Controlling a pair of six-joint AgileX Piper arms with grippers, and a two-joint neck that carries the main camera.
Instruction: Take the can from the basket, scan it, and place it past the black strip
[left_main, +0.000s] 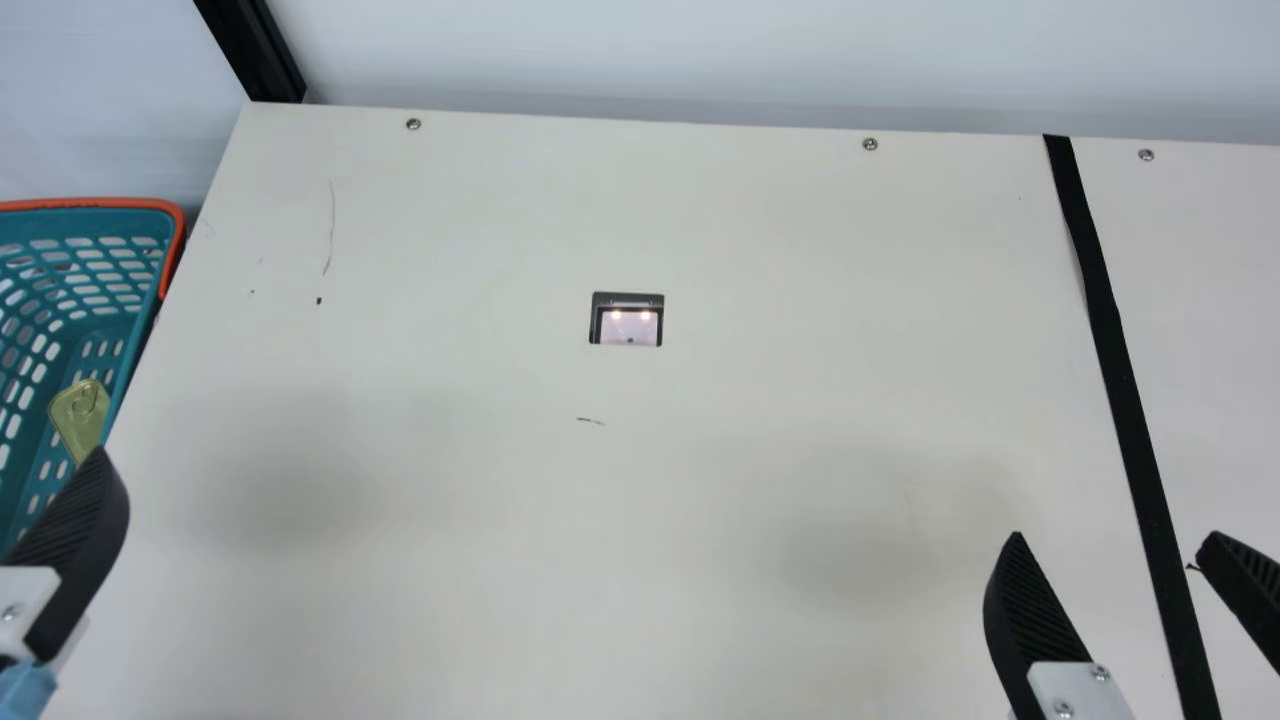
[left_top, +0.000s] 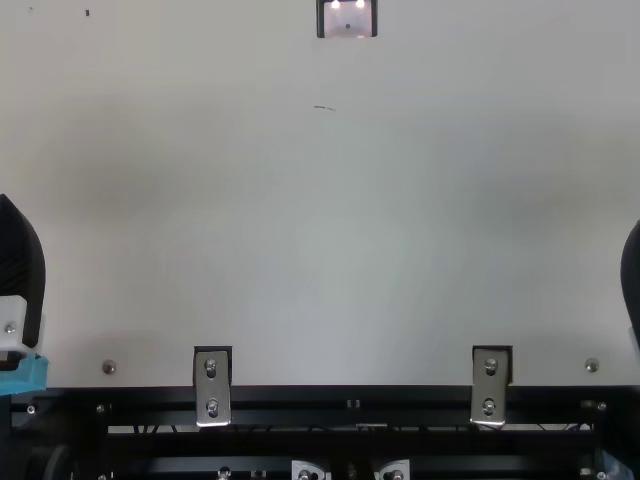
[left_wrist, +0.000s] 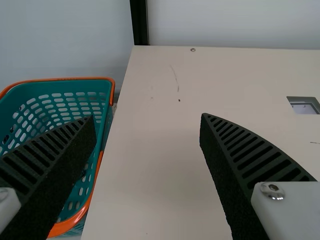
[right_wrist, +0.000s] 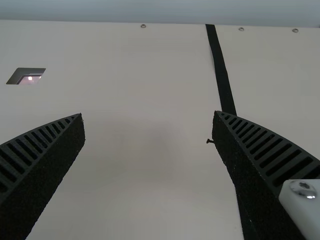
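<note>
Lying inside the teal basket (left_main: 90, 203), off the bench's left edge, the flat gold can (left_main: 74, 424) showed its lid with a pull ring (left_main: 85, 398), close to the basket wall on the bench side. The left hand (left_wrist: 148, 116) was spread wide with nothing between its fingers; the right hand (right_wrist: 148, 114), near the black strip (left_main: 1110, 330), was spread and bare as well. Picking up the can looked like the step in hand, with the scan and placing left to do.

The can was probably thin metal, stiff in the walls and fairly light, perhaps weightier than its shape suggested if full. Its smooth skin looked likely to slip, though the ribbed fingers should have helped. The best hold was across two opposite side walls, below the rim, squeezed just firmly enough; pinching the pull ring risked bending it or starting the lid. A hold at one rounded corner might have let the can swivel, and the basket wall left one side tight for a finger. I could not tell how steeply it leaned.

Nothing in the grasp should have covered the code, wherever it was printed, when the can passed over the scanner window (left_main: 628, 326), set into the bench (left_main: 800, 400) toward its far edge.
</note>
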